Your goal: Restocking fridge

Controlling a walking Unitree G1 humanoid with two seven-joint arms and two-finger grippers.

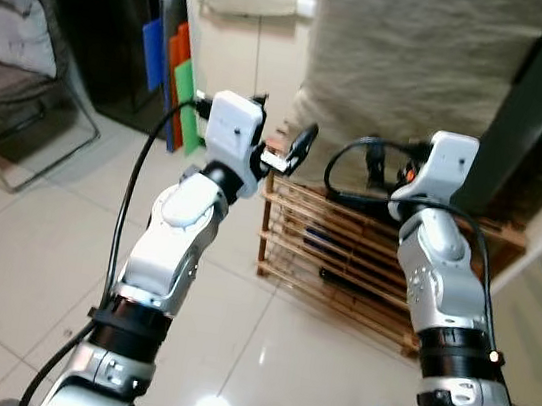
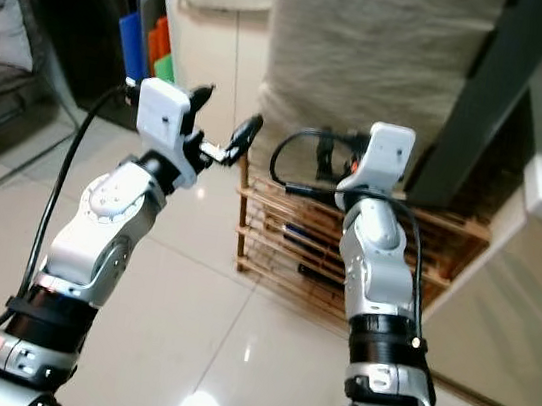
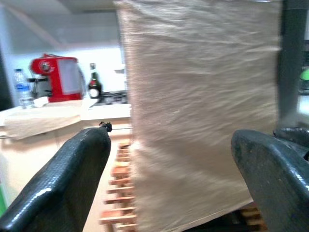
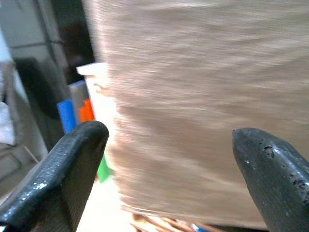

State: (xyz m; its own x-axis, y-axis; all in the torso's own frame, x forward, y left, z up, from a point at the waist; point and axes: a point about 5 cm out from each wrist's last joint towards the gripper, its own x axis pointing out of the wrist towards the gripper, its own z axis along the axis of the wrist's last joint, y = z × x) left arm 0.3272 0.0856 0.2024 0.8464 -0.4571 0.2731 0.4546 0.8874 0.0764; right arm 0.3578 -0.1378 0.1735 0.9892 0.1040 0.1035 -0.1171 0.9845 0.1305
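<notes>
Both arms raised before the chest over glossy tile floor [image 1: 31, 260]: left gripper [image 1: 277, 148] and right gripper [image 4: 174, 159] held empty with fingers spread wide, each pointed toward a beige cloth-draped block [image 1: 421, 73] set on a low slatted wooden rack [image 1: 344, 259]. Blue, orange and green boards [image 1: 173, 73] leaning beside a pale cabinet [image 1: 237, 47]. Red machine [image 3: 55, 77], water bottle [image 3: 21, 87] and dark bottle [image 3: 94, 82] standing on a counter; fridge and restocking goods not identifiable.
</notes>
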